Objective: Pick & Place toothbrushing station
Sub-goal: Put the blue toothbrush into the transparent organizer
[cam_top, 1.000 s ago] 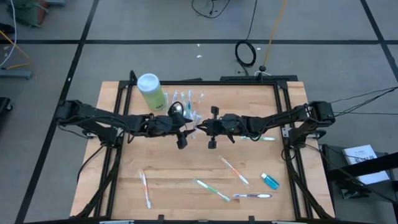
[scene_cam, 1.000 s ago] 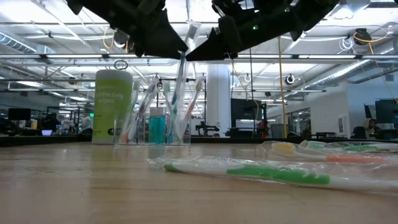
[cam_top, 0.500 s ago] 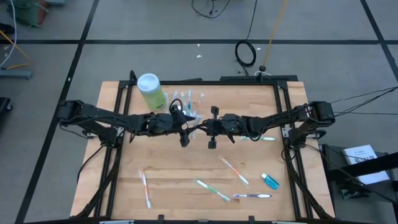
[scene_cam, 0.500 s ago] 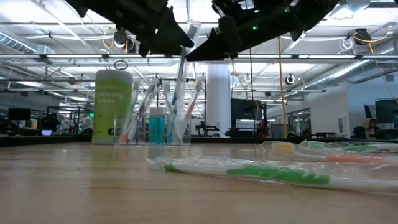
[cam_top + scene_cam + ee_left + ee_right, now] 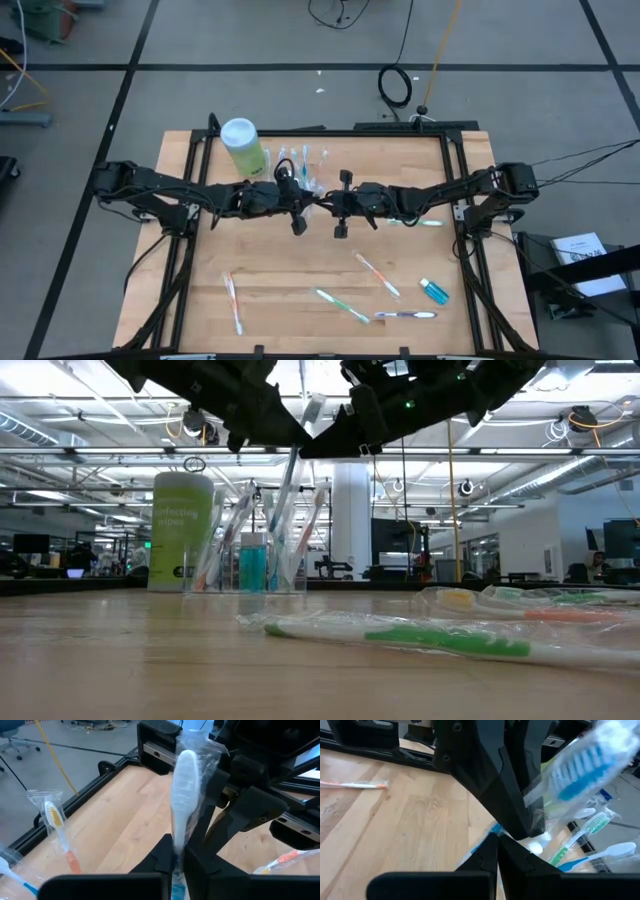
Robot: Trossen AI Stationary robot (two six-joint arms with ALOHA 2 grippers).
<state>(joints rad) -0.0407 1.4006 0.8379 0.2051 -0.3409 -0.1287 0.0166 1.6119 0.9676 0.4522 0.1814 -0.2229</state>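
A: Where's the left pincer (image 5: 297, 203)?
B: At counter (image 5: 280, 270) centre, clamped on a wrapped blue toothbrush (image 5: 183, 785) above the clear cup (image 5: 246, 570), which sits toward eleven o'clock beside the green bottle (image 5: 242, 146).
A: And the right pincer (image 5: 318, 205)?
B: Closed on that same brush, tip to tip with the left.

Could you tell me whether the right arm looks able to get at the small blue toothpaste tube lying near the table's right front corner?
Probably not yet: the blue toothpaste tube lies in the open, but the right end effector is shut on a wrapped toothbrush.
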